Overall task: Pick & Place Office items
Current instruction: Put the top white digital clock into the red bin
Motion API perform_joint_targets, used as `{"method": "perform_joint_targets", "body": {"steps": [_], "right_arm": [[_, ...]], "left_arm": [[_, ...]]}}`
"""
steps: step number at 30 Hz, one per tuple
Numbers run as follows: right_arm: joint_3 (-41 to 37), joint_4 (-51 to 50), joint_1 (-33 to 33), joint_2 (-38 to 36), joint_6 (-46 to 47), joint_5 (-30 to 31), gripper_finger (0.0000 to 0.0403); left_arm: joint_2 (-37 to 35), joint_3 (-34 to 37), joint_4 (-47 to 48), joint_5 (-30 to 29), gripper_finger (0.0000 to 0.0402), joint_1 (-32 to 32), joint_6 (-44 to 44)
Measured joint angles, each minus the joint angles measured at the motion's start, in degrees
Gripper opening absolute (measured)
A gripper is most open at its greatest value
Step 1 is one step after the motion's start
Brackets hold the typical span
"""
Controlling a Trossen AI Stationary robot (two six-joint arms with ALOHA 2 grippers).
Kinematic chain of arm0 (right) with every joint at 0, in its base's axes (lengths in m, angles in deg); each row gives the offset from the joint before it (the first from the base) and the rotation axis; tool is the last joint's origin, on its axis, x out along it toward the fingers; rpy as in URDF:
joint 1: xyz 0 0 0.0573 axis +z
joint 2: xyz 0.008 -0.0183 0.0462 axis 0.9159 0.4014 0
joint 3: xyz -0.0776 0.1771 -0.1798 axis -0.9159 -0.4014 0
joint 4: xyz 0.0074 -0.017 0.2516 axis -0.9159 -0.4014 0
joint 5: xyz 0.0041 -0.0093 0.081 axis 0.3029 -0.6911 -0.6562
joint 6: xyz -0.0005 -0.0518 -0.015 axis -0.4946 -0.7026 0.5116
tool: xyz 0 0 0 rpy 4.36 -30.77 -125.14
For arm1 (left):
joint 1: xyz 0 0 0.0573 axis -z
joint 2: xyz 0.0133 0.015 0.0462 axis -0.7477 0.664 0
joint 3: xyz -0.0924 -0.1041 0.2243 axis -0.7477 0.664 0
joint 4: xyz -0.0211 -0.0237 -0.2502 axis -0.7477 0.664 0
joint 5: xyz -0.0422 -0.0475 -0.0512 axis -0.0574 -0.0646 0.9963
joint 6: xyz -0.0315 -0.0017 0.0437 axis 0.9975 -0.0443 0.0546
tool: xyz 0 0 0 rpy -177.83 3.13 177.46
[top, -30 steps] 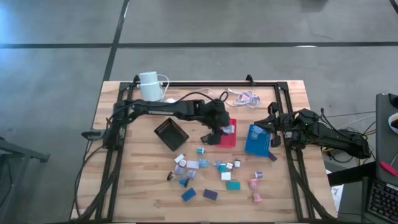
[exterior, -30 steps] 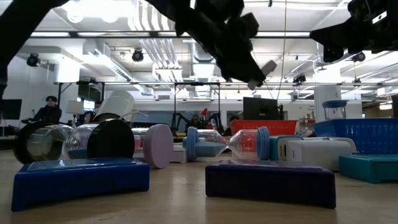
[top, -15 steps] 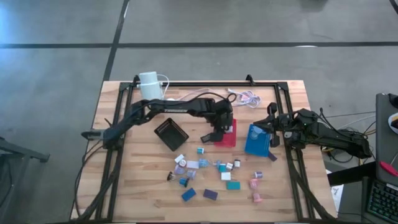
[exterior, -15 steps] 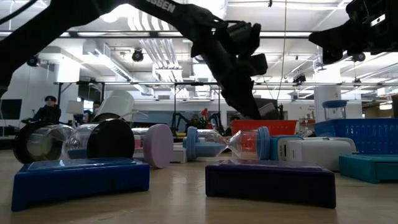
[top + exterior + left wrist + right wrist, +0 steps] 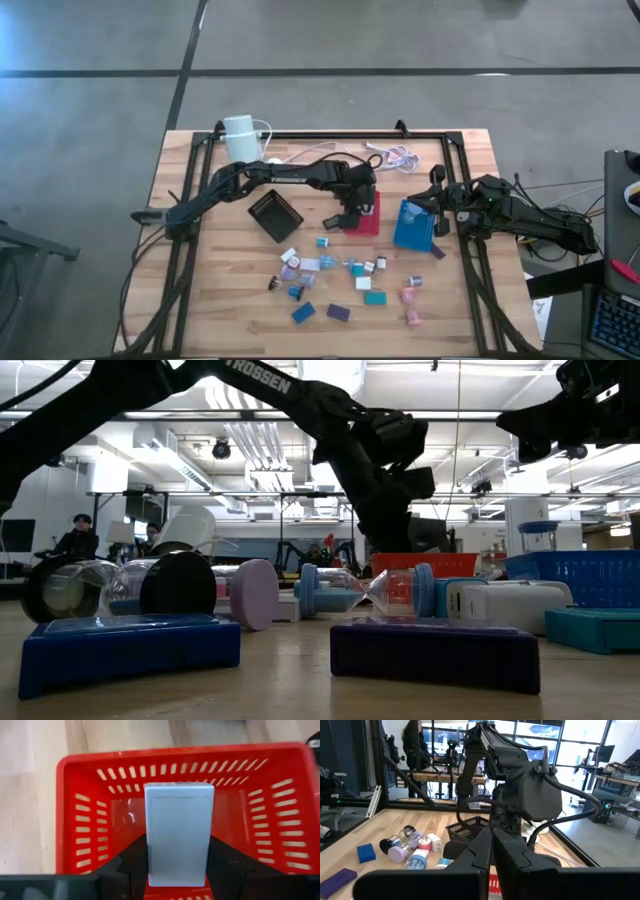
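Note:
My left gripper [image 5: 178, 857] is shut on a pale blue-white block [image 5: 178, 830], one of the office items. It hangs inside the red tray [image 5: 80, 820] at the table's middle [image 5: 368, 222]. In the low view its fingers [image 5: 398, 535] dip behind the tray's rim [image 5: 430, 563], which hides the block. The other office items [image 5: 340, 275], several small blocks and cylinders, lie scattered on the near half of the table. My right gripper [image 5: 491, 851] waits shut by the table's right edge [image 5: 440, 198]. My left gripper pinches the block's two long sides [image 5: 150, 855] between its two fingers, at the end nearer the wrist. The fingers slant steeply down from above and lie along the block. The block is inside the red tray; whether its far end touches the floor I cannot tell.
A black tray [image 5: 275, 216] stands left of the red one and a blue tray [image 5: 413, 226] right of it. A white cylinder [image 5: 240, 138] and a coiled cable [image 5: 393, 156] sit at the far edge. A black frame [image 5: 460, 180] borders the table.
My left gripper has sunk toward the red tray and tipped steeper downward, still shut on the block. The block has gone from above the tray's rim down inside it.

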Motion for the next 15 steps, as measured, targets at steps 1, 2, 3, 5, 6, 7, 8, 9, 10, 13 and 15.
{"method": "perform_joint_targets", "body": {"steps": [1, 2, 3, 5, 6, 7, 8, 9, 10, 13, 15], "right_arm": [[0.0, 0.0, 0.0, 0.0, 0.0, 0.0, 0.0013], [0.0, 0.0, 0.0, 0.0, 0.0, 0.0, 0.0013], [0.0, 0.0, 0.0, 0.0, 0.0, 0.0, 0.0013], [0.0, 0.0, 0.0, 0.0, 0.0, 0.0, 0.0013], [0.0, 0.0, 0.0, 0.0, 0.0, 0.0, 0.0013], [0.0, 0.0, 0.0, 0.0, 0.0, 0.0, 0.0013], [0.0, 0.0, 0.0, 0.0, 0.0, 0.0, 0.0013], [0.0, 0.0, 0.0, 0.0, 0.0, 0.0, 0.0013], [0.0, 0.0, 0.0, 0.0, 0.0, 0.0, 0.0013], [0.0, 0.0, 0.0, 0.0, 0.0, 0.0, 0.0013], [0.0, 0.0, 0.0, 0.0, 0.0, 0.0, 0.0013]], "left_arm": [[0.0, 0.0, 0.0, -0.1, 0.0161, 0.0, 0.0], [0.0, 0.0, 0.0, -0.2, 0.0161, 0.0, 0.0], [0.1, 0.0, -0.1, -0.4, 0.0161, -0.1, 0.0], [0.2, 0.0, 0.0, -0.7, 0.0161, -0.1, -0.2], [0.2, 0.0, 0.0, -0.8, 0.0161, -0.2, -0.2], [0.3, 0.0, 0.0, -0.9, 0.0161, -0.2, -0.2], [0.3, 0.0, 0.0, -0.9, 0.0161, -0.3, -0.2], [0.3, 0.0, -0.1, -0.9, 0.0161, -0.3, -0.2], [0.3, 0.0, -0.1, -0.9, 0.0161, -0.3, -0.2], [0.3, 0.2, -0.1, -0.9, 0.0161, -0.3, -0.2], [0.3, 0.5, -0.1, -0.9, 0.0161, -0.3, -0.2]]}}
